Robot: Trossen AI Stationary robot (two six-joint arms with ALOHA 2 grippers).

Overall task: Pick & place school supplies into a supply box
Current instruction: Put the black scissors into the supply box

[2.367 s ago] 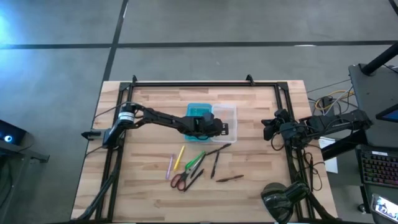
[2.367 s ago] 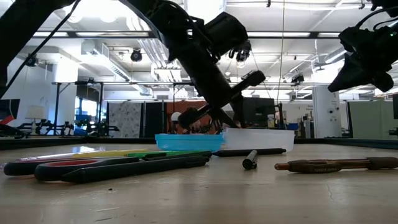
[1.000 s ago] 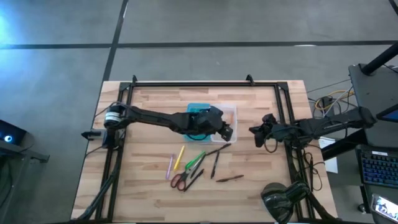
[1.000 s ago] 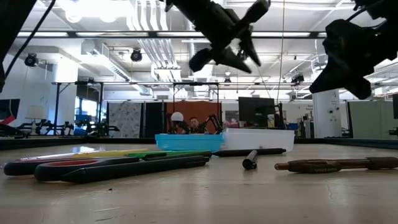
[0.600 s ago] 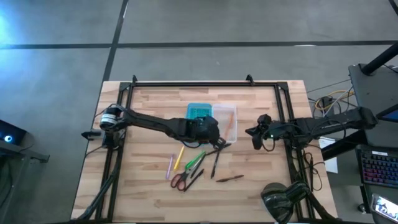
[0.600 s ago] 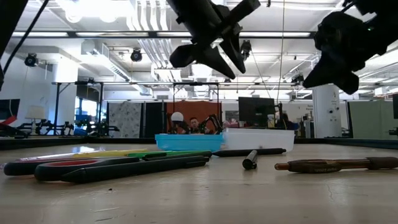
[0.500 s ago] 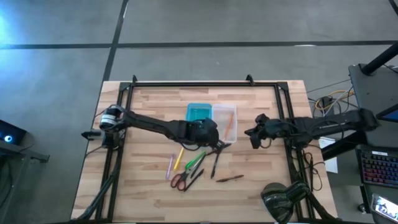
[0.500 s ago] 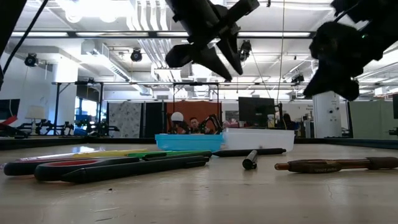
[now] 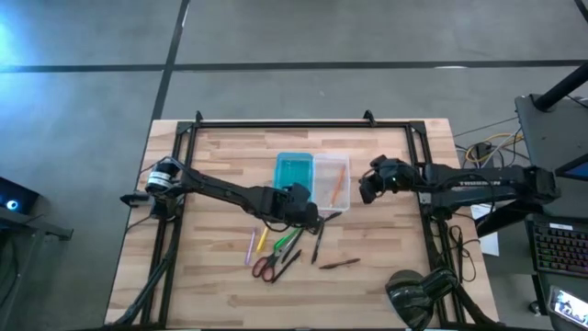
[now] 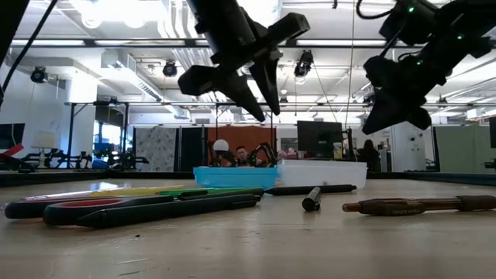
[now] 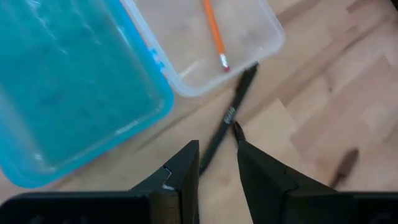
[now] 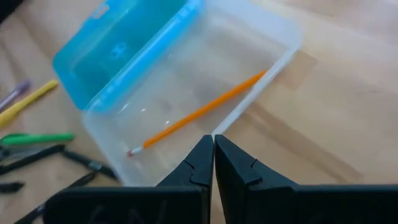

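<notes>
The supply box lies open, its teal half (image 9: 294, 172) beside its clear half (image 9: 331, 180). An orange pencil (image 12: 205, 109) lies inside the clear half. My left gripper (image 11: 216, 155) hangs open above a dark pen (image 11: 229, 118) that lies on the table just near of the box. It touches nothing and is well off the table (image 10: 265, 115). My right gripper (image 12: 213, 155) is shut and empty. It hovers at the clear half's right edge (image 9: 364, 190). The rest lie on the table near of the box: yellow pencil (image 9: 264, 235), pink pen (image 9: 252, 245), green pen (image 9: 288, 236), red-handled scissors (image 9: 266, 267).
Two more dark pens (image 9: 317, 245) and a brown pen (image 9: 340, 264) lie near of the box, right of the coloured ones. Bare wood lies to the left, right and far side of the box. A black frame (image 9: 285, 124) runs along the table's far edge.
My left gripper has moved off the box toward the near edge and risen, uncovering the orange pencil in the clear half. My right gripper has travelled left from the table's right side to the clear half.
</notes>
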